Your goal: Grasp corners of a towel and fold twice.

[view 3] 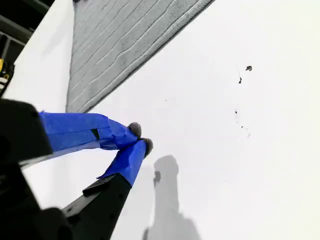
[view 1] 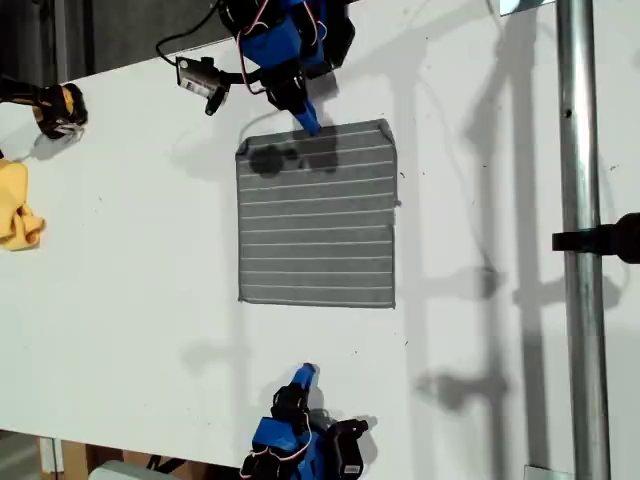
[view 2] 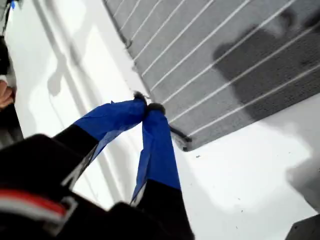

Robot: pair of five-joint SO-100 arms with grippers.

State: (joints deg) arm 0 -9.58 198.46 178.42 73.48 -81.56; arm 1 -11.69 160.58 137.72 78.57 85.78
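Note:
The towel (view 1: pixel 317 220), grey with thin pale stripes, lies flat and unfolded in the middle of the white table (view 1: pixel 130 290). My first gripper (view 1: pixel 308 124) is shut at the towel's far edge in the exterior view, with its blue fingertips (view 2: pixel 141 106) pressed together. It hovers close to a towel (view 2: pixel 225 55) corner and its shadow falls on the cloth. I see no fabric between the tips. My second gripper (view 1: pixel 306 375) is shut over bare table, short of the towel's near edge. Its taped fingertips (view 3: pixel 136 131) touch, and the towel (view 3: pixel 120 40) lies beyond them.
A small yellow cloth (view 1: pixel 16 206) lies at the exterior view's left edge. A black and yellow object (view 1: pixel 56 106) sits above it. A metal pole (view 1: pixel 580 240) with a black clamp (view 1: pixel 600 240) runs down the exterior view's right. A camera module with cables (view 1: pixel 202 80) hangs by the first arm.

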